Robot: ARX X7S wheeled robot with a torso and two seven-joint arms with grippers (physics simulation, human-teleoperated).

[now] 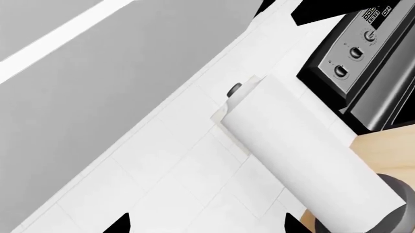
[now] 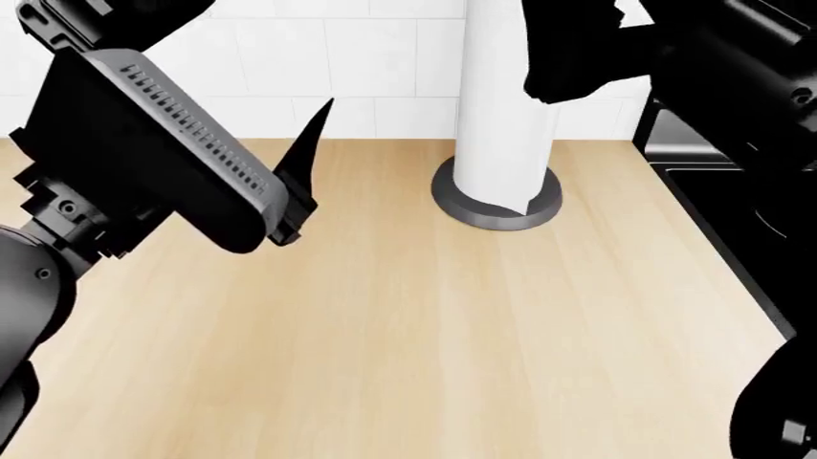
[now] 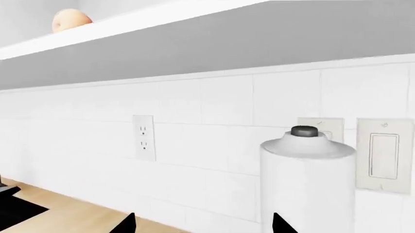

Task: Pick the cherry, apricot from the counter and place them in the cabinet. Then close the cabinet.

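Grippers on both arms are hanging high over the counter [image 2: 408, 325], and neither is carrying anything. The left gripper [image 1: 207, 225] is gaping wide, its two dark tips spread with only wall tile between them. It is facing a paper towel roll [image 1: 304, 160], with the stove [image 1: 363, 58] just beyond that. The right gripper [image 3: 204, 225] is standing just as wide and just as empty, aiming at the wall below the cabinet [image 3: 259, 43].

The apricot [image 3: 71, 20] is sitting on the cabinet's floor, above and well to one side of those right tips, so that fruit looks done. The cherry is not showing anywhere, on the bare wood or on the shelf.

Before reaching for a door, I would be scanning the counter and shelf for the cherry. I would also be keeping both arms clear of the roll, which looks easy to topple.
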